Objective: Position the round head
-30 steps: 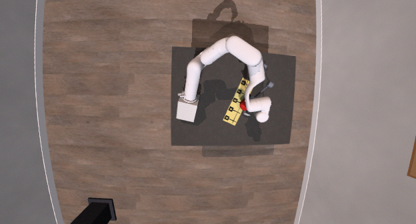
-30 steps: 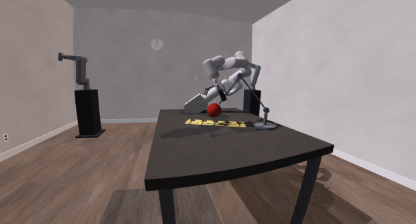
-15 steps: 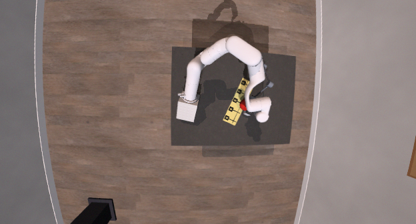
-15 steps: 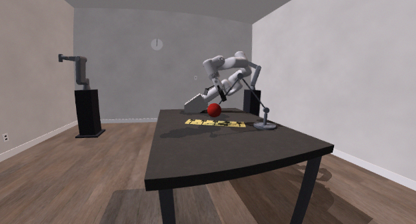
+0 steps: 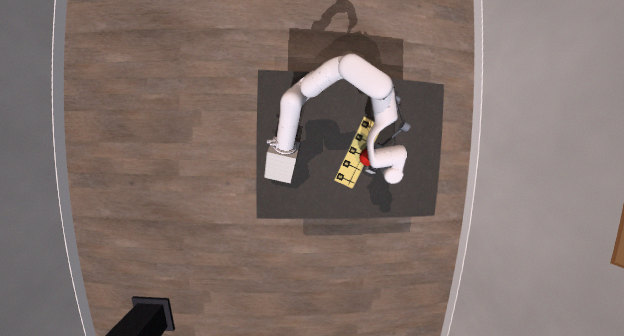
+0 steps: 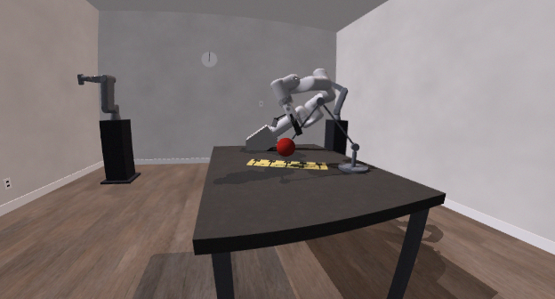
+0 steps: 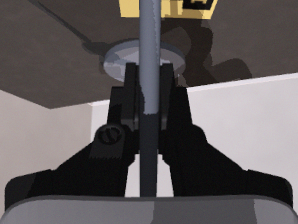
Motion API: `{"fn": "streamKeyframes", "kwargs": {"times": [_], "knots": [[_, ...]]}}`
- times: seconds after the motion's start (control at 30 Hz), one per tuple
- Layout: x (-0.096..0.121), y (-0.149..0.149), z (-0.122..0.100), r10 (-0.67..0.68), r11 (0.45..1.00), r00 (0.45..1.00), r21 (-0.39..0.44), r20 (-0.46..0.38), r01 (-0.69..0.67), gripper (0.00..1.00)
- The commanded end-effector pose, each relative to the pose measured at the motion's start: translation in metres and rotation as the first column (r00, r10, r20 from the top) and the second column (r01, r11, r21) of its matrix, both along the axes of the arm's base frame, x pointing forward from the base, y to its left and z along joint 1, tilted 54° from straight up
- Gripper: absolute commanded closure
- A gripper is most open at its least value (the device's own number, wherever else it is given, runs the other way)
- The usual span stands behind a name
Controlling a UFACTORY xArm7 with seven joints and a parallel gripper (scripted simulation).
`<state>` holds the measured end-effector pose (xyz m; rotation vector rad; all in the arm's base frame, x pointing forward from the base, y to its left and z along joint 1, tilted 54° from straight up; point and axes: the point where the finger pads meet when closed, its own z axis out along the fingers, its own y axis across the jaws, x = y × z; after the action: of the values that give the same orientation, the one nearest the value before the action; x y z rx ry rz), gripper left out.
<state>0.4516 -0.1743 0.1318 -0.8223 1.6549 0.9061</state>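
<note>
A: End effector (image 7: pixel 149 106) clamped on lamp rod (image 7: pixel 150 50); red head (image 6: pixel 285 147) above yellow strip (image 6: pixel 287 165), mid-marks, probably.

B: Risk: carried too far out, worn joint sinks on release, head onto surface (image 6: pixel 311 199).
</note>
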Motion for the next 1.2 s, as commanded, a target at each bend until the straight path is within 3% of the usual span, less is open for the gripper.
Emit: {"fn": "streamKeyframes", "kwargs": {"times": [0.0,1.17], "knots": [[-0.001,-0.003,-0.001,-0.004,1.000,1.000,-0.003,0.001,0.004,1.00],[-0.024,-0.021,-0.063,-0.005,1.000,1.000,-0.003,-0.001,0.005,1.00]]}}
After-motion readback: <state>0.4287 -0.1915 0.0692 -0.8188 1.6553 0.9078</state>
